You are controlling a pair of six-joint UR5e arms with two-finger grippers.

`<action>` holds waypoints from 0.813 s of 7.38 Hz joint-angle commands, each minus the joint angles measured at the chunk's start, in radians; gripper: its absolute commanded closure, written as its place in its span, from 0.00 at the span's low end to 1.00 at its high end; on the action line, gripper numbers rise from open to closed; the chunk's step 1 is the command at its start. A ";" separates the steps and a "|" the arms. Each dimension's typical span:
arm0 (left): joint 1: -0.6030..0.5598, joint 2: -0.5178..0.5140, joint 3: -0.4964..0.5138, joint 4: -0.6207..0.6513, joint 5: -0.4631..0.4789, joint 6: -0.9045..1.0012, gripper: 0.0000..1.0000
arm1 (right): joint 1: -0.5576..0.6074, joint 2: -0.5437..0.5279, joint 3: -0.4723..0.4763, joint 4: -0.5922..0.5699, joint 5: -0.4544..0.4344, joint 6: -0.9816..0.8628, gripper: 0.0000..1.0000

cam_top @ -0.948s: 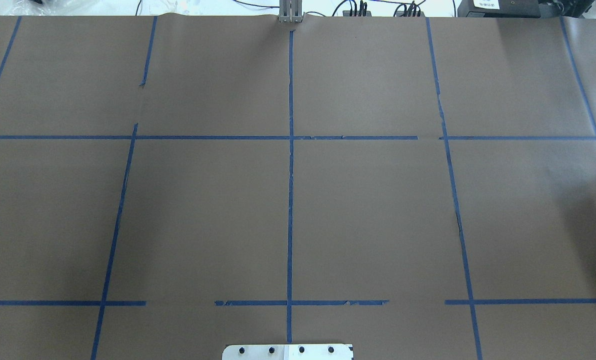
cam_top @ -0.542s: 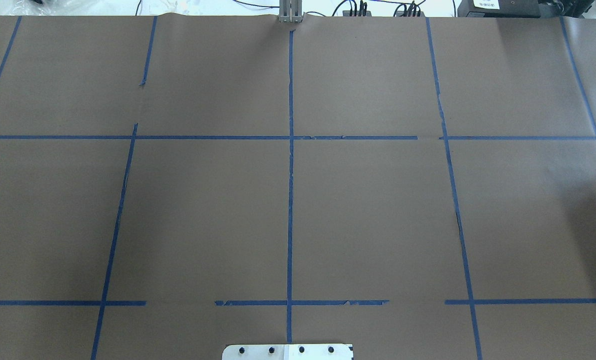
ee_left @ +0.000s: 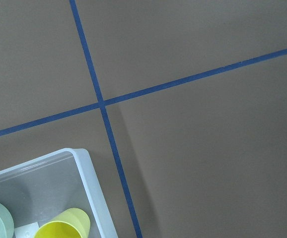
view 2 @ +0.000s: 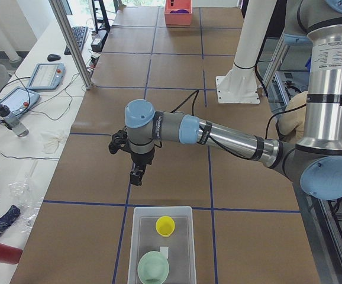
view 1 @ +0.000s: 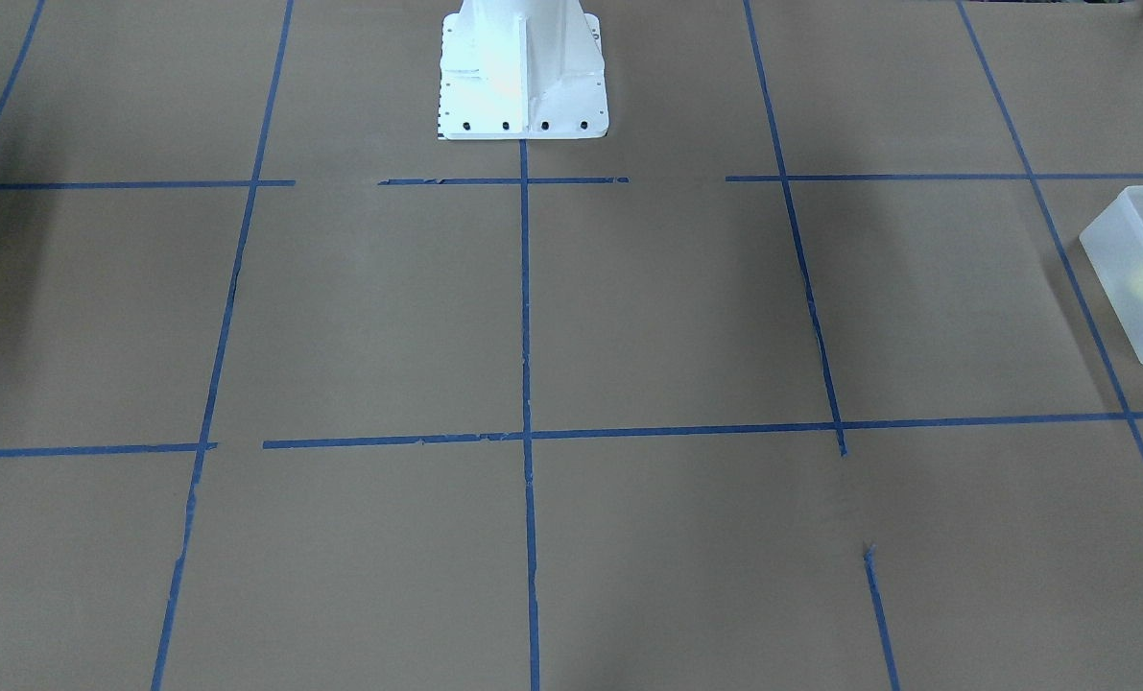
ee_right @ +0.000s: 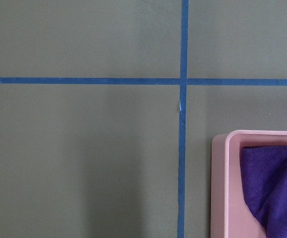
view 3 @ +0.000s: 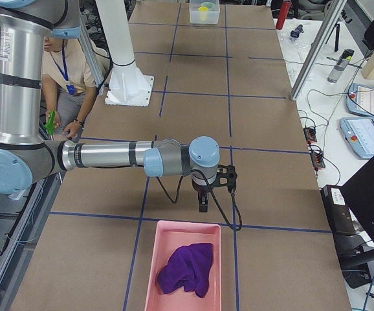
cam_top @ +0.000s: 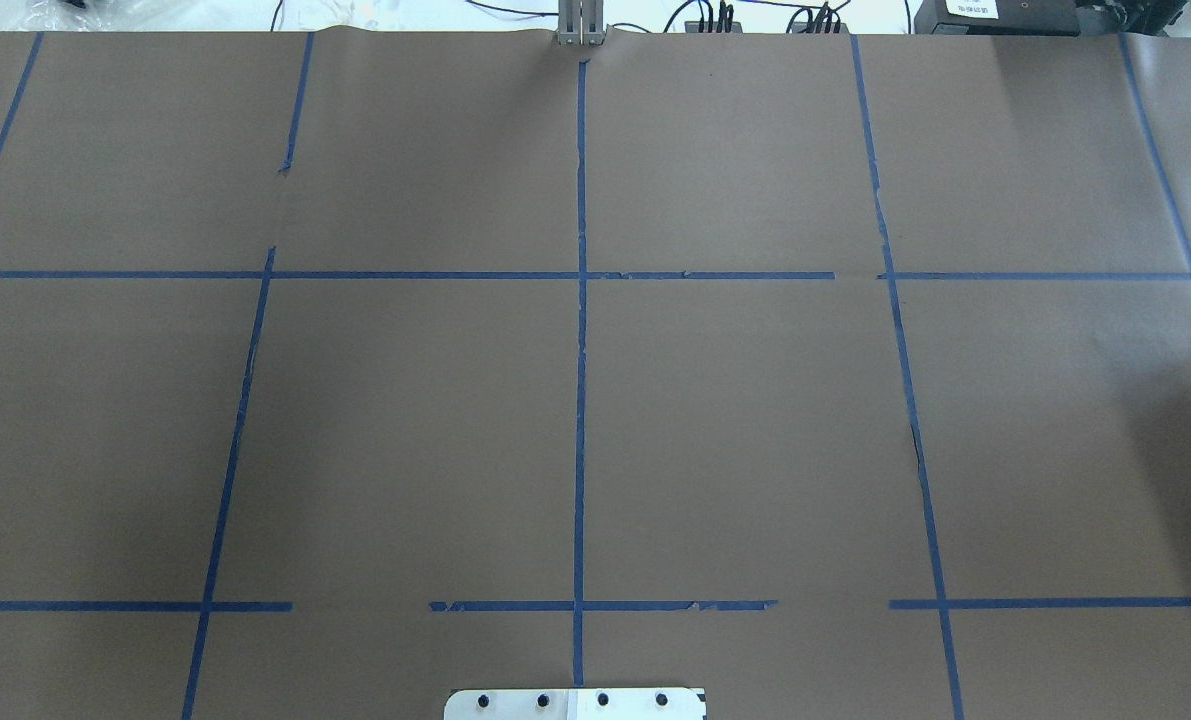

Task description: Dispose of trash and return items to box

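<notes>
1. Nothing has visibly moved over the last 0.9 s in the overhead view: the brown paper-covered table [cam_top: 755, 450] and its blue tape lines [cam_top: 581, 400] look the same, and neither arm enters that view.
2. No loose item or trash shows on the table, so I judge the task at or near its end, with only a clean parking of the 2 arms left.
3. To do that well, the left gripper [view 2: 136, 175], which hangs over the table just short of the translucent frosted-white rectangular plastic box [view 2: 134, 236], should rise straight up before swinging. That way it will not clip the light wall and slide the box.
4. The same care suits the right gripper [view 3: 202, 205], poised above the table close to the pink rectangular plastic tray [view 3: 153, 272] that holds a crumpled purple cloth [view 3: 187, 269].
5. Both grippers show only in the side views, and the wrist cameras catch no fingertips, so I cannot tell how wide either stands.
6. The small yellow tapered plastic cup [view 2: 165, 225] stands upright, mouth up, inside the box at the table's left end, near one wall [ee_left: 91, 183].
7. Beside it in the box sits a pale green round cup [view 2: 153, 267]; whether that counts among the items cannot be told.
</notes>
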 commanded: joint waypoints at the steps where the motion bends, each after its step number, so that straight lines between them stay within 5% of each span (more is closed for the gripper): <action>1: 0.000 0.002 0.040 0.002 0.019 0.003 0.00 | -0.002 -0.001 -0.007 0.031 0.000 0.029 0.00; 6: 0.000 0.020 0.136 -0.067 -0.053 0.009 0.00 | -0.008 0.003 -0.007 0.031 -0.002 0.029 0.00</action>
